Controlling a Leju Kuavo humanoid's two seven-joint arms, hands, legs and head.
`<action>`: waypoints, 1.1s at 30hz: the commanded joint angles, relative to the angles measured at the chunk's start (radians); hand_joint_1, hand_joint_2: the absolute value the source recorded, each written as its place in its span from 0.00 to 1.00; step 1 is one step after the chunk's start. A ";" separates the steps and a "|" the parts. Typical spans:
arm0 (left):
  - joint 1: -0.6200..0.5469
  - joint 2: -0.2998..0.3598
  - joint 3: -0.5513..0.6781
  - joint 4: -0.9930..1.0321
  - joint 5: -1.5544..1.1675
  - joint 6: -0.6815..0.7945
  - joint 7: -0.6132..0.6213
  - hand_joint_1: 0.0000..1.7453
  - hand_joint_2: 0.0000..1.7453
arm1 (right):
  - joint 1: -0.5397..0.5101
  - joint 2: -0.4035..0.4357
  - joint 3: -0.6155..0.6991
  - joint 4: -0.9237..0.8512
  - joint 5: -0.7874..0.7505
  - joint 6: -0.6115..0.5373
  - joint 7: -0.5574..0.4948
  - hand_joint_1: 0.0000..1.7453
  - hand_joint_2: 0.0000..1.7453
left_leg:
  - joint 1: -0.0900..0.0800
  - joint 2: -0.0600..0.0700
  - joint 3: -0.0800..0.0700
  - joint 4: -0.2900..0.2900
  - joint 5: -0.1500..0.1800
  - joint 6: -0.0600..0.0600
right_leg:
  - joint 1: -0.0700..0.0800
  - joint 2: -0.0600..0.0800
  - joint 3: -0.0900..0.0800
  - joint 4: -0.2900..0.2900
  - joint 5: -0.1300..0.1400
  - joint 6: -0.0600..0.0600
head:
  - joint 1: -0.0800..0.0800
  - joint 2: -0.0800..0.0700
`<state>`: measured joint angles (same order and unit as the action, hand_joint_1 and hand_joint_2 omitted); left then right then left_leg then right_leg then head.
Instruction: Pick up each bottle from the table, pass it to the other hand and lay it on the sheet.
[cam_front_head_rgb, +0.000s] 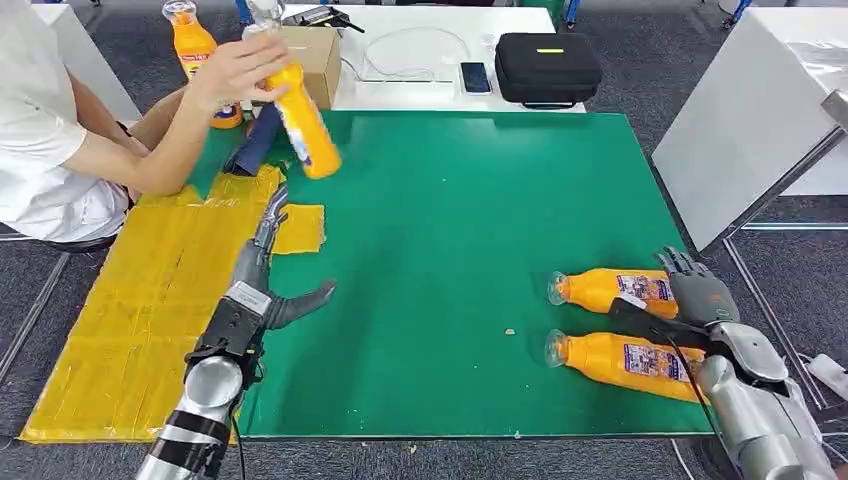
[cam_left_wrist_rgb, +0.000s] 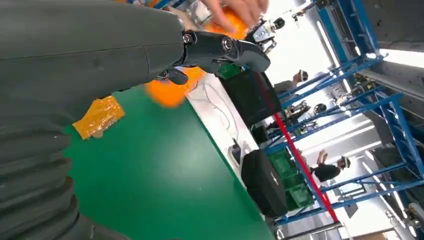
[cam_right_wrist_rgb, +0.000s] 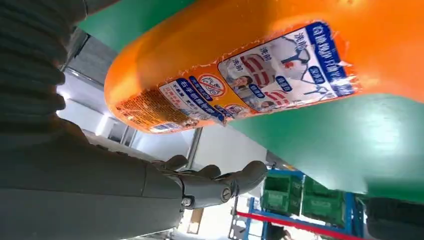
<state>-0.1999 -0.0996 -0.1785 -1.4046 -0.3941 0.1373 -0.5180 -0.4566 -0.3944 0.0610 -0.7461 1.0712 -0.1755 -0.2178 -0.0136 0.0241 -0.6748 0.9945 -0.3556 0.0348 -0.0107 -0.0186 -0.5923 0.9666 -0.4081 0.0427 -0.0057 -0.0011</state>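
Observation:
Two orange bottles lie on their sides at the right of the green mat (cam_front_head_rgb: 450, 220), a far bottle (cam_front_head_rgb: 610, 289) and a near bottle (cam_front_head_rgb: 620, 361). My right hand (cam_front_head_rgb: 700, 300) rests at their bases with fingers stretched and nothing gripped; the right wrist view has a labelled bottle (cam_right_wrist_rgb: 260, 75) close beside its fingers (cam_right_wrist_rgb: 220, 182). Fingers apart and holding nothing, my left hand (cam_front_head_rgb: 268, 265) hovers at the edge of the yellow sheet (cam_front_head_rgb: 150, 300). A person's hand (cam_front_head_rgb: 235, 68) holds a third bottle (cam_front_head_rgb: 305, 125) in the air above the mat's back left. A fourth bottle (cam_front_head_rgb: 193, 45) stands behind.
A cardboard box (cam_front_head_rgb: 315, 55), a phone (cam_front_head_rgb: 476, 77), a cable and a black case (cam_front_head_rgb: 548, 65) sit on the white table behind the mat. A dark blue object (cam_front_head_rgb: 255, 140) lies by the sheet's far end. A white table (cam_front_head_rgb: 750, 130) stands at the right.

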 joint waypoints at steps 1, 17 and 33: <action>-0.055 0.005 -0.029 0.089 0.012 -0.014 0.001 0.00 1.00 | -0.110 0.037 0.015 0.184 0.027 -0.026 0.018 0.00 1.00 | 0.001 0.000 0.004 0.000 -0.002 -0.002 | 0.000 0.002 0.003 0.000 -0.001 -0.001 | 0.000 0.000; -0.095 0.004 -0.064 0.141 0.043 -0.042 -0.004 0.00 1.00 | -0.239 0.069 0.095 0.392 0.152 0.054 0.062 1.00 1.00 | 0.001 0.001 0.005 0.001 -0.002 -0.002 | 0.000 0.004 0.005 0.000 -0.001 -0.001 | 0.000 0.000; -0.135 0.001 -0.105 0.221 0.080 -0.048 -0.026 0.00 1.00 | -0.246 -0.010 0.237 0.440 0.170 0.299 -0.010 1.00 1.00 | 0.003 -0.006 0.009 0.000 0.000 -0.001 | 0.001 -0.003 0.009 -0.002 -0.001 -0.001 | 0.001 0.000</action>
<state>-0.2764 -0.1026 -0.2479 -1.2852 -0.3223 0.0908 -0.5386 -0.7340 -0.3975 0.2098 -0.4051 1.2558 0.0617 -0.2014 -0.0132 0.0242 -0.6701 0.9948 -0.3542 0.0369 -0.0109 -0.0186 -0.5916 0.9661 -0.4076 0.0436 -0.0050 -0.0011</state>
